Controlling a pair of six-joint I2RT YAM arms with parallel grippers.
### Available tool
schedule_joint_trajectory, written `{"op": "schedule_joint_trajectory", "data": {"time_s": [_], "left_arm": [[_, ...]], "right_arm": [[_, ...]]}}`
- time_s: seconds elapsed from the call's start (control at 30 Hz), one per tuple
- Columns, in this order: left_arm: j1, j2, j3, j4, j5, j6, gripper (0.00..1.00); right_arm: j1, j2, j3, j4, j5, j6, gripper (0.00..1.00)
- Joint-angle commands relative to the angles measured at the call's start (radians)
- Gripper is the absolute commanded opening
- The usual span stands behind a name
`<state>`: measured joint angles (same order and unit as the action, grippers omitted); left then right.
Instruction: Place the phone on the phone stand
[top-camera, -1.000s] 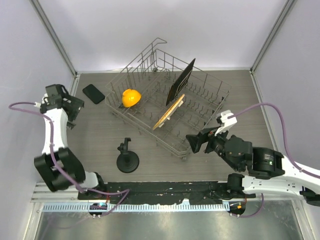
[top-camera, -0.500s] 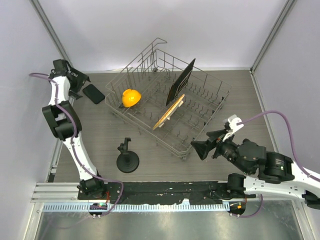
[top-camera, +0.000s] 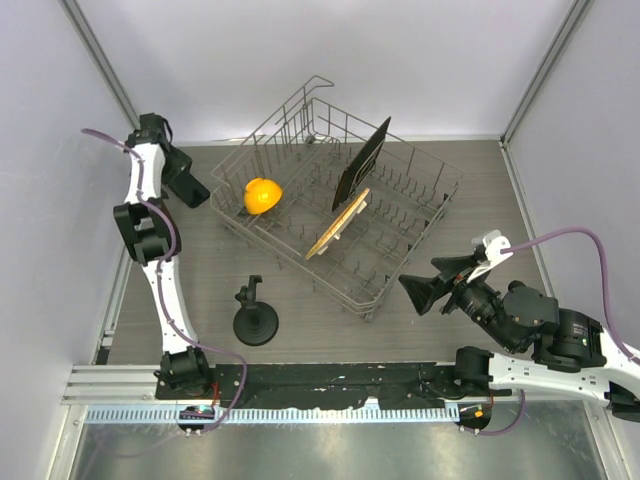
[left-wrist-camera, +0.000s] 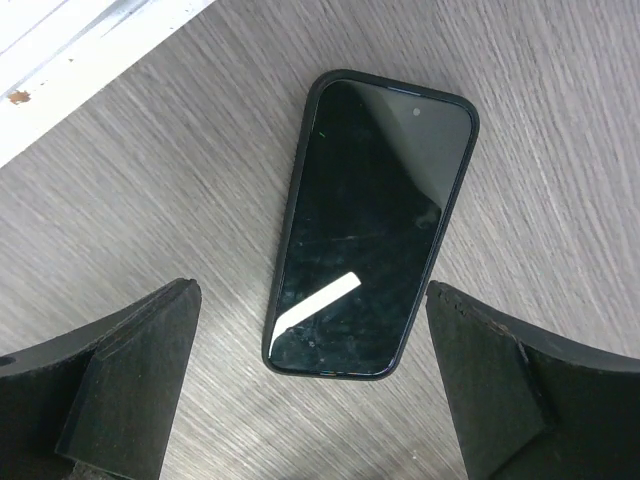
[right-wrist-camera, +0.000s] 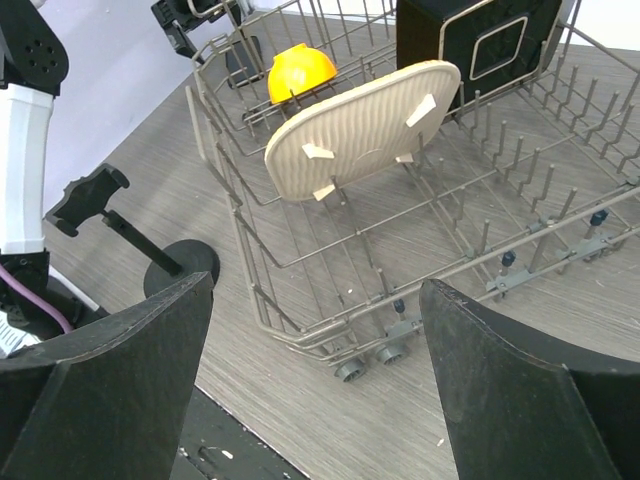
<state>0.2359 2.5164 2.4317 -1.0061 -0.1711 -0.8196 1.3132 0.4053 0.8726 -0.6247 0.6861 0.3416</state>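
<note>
While the right end effector (top-camera: 425, 283) hangs at the near right of the bench (top-camera: 200, 260), it's released: fingers spread wide, nothing between them. It sits just off the near corner of the dish rack (top-camera: 400, 205), apart from the wire.

Phone stand (top-camera: 255, 318) is near left, upright on its round disc base. Its angled arm and clip point away from the arm bases, and the clip is empty. It stands close to the rack's near edge with no contact.

Rack takes the middle of the bench, set at an angle. Contents:
- orange bowl (top-camera: 262, 194) at the left end
- beige ribbed board (top-camera: 338, 224) leaning among the tines
- black board (top-camera: 362, 160) standing upright behind it

Phone (left-wrist-camera: 370, 225) is at the far left corner, flat on the bench, screen up, just left of the rack. Not on the stand; the two are well apart.

Left end effector (left-wrist-camera: 312, 295) is directly over the phone, also released. In the left wrist view its fingers (left-wrist-camera: 110, 380) straddle the phone's lower end, with a clear gap on both sides and no contact. In the top view the arm hides only the far left end of the phone
</note>
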Motion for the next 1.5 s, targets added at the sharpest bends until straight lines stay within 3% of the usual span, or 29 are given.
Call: {"op": "schedule_joint_trajectory", "data": {"time_s": [0.0,0.33,0.47,1.13,1.33,1.47], "left_arm": [[-0.061,-0.018,0.012,-0.022,-0.226,0.065,1.00],[-0.090,0.038,0.015,-0.025,-0.160,0.068,1.00],[-0.089,0.071,0.059,-0.088,-0.192,0.057,1.00],[-0.076,0.105,-0.003,-0.118,-0.178,0.099,0.97],[-0.072,0.111,-0.019,-0.151,-0.211,0.142,0.77],[-0.073,0.087,-0.060,-0.144,-0.185,0.152,0.40]], "right_arm": [[0.000,-0.013,0.029,0.000,0.052,-0.030,0.89],[0.000,-0.032,0.023,-0.001,0.064,-0.030,0.89],[0.000,-0.046,0.020,-0.001,0.064,-0.024,0.89],[0.000,-0.050,0.040,-0.026,0.064,0.005,0.89],[0.000,0.046,0.097,-0.090,0.047,0.025,0.89],[0.000,0.056,0.094,-0.081,0.013,0.039,0.89]]}}
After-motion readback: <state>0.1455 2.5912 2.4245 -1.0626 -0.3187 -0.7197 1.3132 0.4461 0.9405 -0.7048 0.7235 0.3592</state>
